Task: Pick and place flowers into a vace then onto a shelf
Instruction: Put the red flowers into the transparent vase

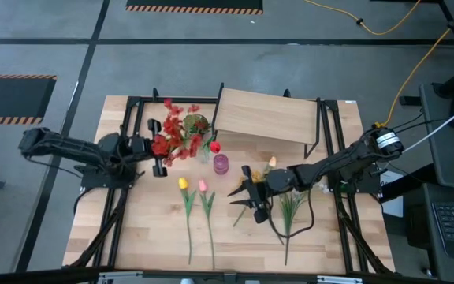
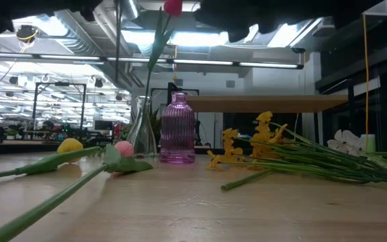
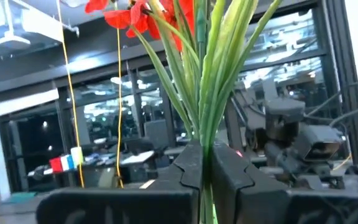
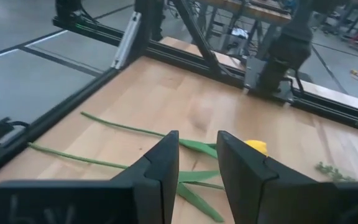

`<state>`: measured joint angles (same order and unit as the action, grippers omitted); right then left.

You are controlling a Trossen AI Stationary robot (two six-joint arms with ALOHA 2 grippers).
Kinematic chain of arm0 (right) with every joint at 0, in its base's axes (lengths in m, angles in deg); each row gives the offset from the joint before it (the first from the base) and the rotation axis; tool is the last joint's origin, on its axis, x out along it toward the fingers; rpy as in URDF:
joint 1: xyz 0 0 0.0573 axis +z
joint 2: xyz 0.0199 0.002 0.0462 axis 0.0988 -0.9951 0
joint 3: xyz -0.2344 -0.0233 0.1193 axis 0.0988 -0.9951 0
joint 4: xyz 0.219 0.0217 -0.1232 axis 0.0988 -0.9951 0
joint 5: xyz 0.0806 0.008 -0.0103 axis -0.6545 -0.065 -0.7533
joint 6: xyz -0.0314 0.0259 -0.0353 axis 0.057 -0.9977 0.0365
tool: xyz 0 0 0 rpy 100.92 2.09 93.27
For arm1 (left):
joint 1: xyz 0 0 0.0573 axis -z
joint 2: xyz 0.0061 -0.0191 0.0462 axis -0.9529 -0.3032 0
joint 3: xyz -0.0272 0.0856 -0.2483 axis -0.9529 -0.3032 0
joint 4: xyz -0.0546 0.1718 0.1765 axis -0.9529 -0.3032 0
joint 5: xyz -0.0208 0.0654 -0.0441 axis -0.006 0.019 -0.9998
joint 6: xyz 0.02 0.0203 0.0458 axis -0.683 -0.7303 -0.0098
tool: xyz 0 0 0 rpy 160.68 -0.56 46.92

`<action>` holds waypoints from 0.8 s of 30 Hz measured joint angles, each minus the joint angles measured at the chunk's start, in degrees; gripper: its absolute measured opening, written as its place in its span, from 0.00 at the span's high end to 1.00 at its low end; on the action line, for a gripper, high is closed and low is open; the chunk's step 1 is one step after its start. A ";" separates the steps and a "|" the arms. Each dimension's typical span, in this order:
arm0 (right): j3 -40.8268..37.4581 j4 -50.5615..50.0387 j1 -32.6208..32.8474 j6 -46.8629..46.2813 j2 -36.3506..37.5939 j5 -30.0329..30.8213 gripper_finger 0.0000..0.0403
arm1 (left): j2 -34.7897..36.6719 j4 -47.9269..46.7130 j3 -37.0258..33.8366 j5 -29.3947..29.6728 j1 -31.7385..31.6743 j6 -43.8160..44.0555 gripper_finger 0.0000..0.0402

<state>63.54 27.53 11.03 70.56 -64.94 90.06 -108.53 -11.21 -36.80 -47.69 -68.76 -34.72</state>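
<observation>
Over the tabletop, left fingers pinch seemingly red flowers.

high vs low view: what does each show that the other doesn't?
Only the high view: the left gripper shut on the red flowers, the right gripper open and empty above the table, and the shelf's top from above.
Only the low view: the room behind.
Both: the purple vase, the clear vase holding a red tulip, the yellow tulip, the pink tulip, the shelf.
</observation>
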 joint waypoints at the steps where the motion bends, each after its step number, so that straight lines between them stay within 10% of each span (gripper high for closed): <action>1: 0.00 0.28 -0.45 0.00 -0.12 0.05 0.72 | -0.30 0.03 0.00 -1.12 -1.45 0.36 0.98; 24: 0.02 0.50 -5.08 0.49 -0.57 0.17 0.72 | -18.79 20.06 0.02 -19.20 -20.93 12.36 0.98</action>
<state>63.56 28.03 5.95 71.05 -65.51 90.24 -127.32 8.85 -36.77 -66.89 -89.68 -22.36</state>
